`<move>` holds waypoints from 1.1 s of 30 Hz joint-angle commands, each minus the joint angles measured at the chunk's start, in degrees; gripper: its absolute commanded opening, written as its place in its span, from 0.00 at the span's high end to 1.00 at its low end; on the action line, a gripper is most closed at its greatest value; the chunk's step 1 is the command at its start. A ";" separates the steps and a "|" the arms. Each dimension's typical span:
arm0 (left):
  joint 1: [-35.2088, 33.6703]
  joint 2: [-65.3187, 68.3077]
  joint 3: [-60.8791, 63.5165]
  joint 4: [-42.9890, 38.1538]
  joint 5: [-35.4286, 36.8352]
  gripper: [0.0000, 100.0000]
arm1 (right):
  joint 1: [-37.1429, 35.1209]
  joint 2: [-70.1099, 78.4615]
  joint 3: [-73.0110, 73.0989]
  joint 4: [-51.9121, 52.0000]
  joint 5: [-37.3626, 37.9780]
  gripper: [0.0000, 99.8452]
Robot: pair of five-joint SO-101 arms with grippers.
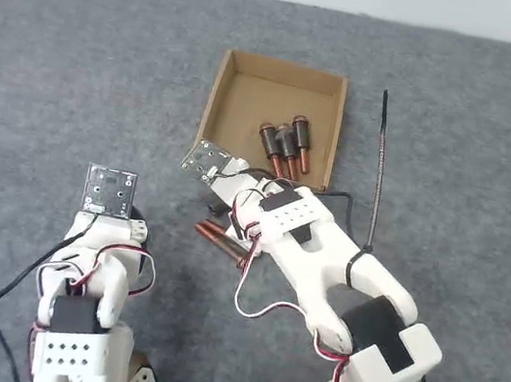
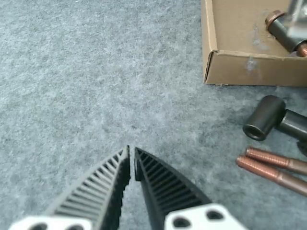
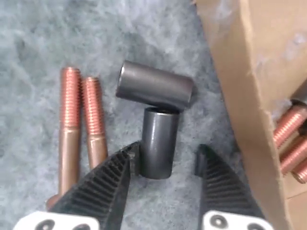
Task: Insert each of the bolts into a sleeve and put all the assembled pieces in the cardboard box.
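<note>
Left gripper (image 2: 132, 153) sits low over bare counter (image 2: 72, 72), fingers together, holding nothing. Right gripper (image 3: 165, 155) is down just beside the box (image 3: 249, 72), outside it. Its fingers are apart, straddling a sleeve (image 3: 158, 139) that lies on the counter: one finger against it, the other off. Second sleeve (image 3: 154, 87) lies crosswise, touching the first one's far end. Two bolts (image 3: 91, 120) lie side by side on the counter, just beside the sleeves. Three assembled pieces (image 1: 283, 145) lie together in the box, towards its side nearest the arms.
</note>
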 commanded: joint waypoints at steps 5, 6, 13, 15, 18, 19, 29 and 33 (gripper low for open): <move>0.35 -0.18 -0.66 -0.18 -0.26 0.99 | 0.48 -0.31 -8.09 8.66 0.70 0.80; 0.35 -0.18 -0.66 -0.18 -0.26 0.99 | 0.48 -0.13 -8.70 9.01 0.70 0.80; 0.44 -0.26 -0.66 -0.26 -0.35 0.99 | 0.57 0.66 -8.88 6.37 0.62 0.80; 0.53 -0.26 -0.66 -0.26 -0.35 0.99 | 0.57 2.68 -9.23 5.23 0.62 0.80; 0.53 -0.26 -0.66 -0.26 -0.35 0.99 | 0.57 6.64 -9.23 0.92 0.62 0.80; 0.53 -0.26 -0.66 -0.26 -0.35 0.99 | 0.48 7.43 -9.49 0.48 0.70 0.80; 0.53 -0.26 -0.66 -0.26 -0.35 0.99 | 0.57 9.19 -12.66 2.42 0.62 0.84; 0.53 -0.26 -0.66 -0.26 -0.35 0.99 | 0.75 9.19 -12.48 2.24 0.62 1.00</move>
